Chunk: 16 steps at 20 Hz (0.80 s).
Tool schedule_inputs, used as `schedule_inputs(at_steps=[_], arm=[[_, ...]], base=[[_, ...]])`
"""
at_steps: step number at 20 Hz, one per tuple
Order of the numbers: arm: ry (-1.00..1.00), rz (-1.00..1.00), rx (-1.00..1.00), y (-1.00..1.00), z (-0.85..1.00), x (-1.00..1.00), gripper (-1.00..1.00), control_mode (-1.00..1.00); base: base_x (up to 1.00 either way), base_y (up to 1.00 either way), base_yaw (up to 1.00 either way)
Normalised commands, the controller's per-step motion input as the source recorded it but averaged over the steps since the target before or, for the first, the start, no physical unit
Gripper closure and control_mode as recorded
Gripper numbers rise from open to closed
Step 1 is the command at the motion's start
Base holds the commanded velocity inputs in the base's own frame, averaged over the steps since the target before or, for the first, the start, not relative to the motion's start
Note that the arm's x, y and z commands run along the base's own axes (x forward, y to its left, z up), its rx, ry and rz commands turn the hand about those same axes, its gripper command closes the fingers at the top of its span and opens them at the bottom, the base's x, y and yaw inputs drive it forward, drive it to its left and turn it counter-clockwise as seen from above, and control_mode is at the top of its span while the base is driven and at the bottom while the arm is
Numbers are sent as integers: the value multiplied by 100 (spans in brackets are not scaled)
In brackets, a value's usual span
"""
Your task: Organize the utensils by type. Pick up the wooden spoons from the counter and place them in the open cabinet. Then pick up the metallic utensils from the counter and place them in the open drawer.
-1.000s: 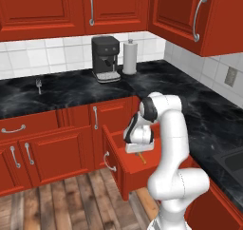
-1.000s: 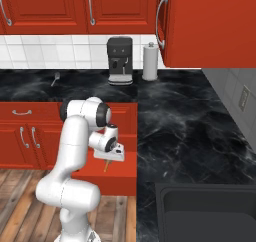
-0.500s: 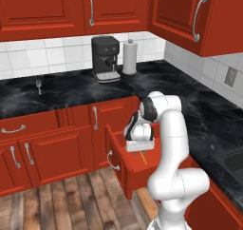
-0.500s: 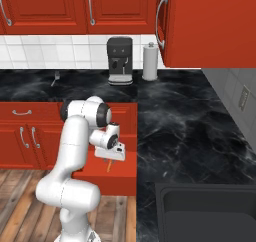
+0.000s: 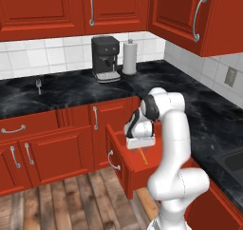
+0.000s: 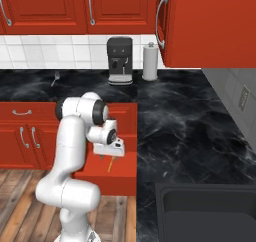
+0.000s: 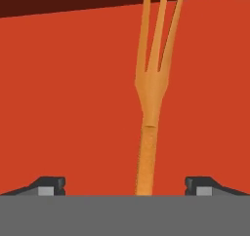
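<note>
A: While my gripper [image 5: 139,148] hangs over the open drawer [image 5: 124,163], which step am I on?

B: Jaws stand wide, holding nothing; an orange-brown fork [image 7: 152,98] lies on the drawer floor between them. I judge next I must close the jaws on the fork in the drawer.

A: Any writing?

B: None readable.
</note>
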Motion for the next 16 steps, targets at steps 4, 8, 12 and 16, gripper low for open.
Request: schedule_inputs(at_steps=[4, 8, 12, 16], arm=[[-7, 0, -13, 0, 65, -23, -100, -100], [-6, -1, -16, 0, 56, -40, -100, -100], [-7, -2, -5, 0, 53, -62, -100, -100], [-1, -8, 0, 0, 60, -52, -100, -100]], base=[[0, 0, 0], [0, 0, 0], [0, 0, 0], [0, 0, 0]])
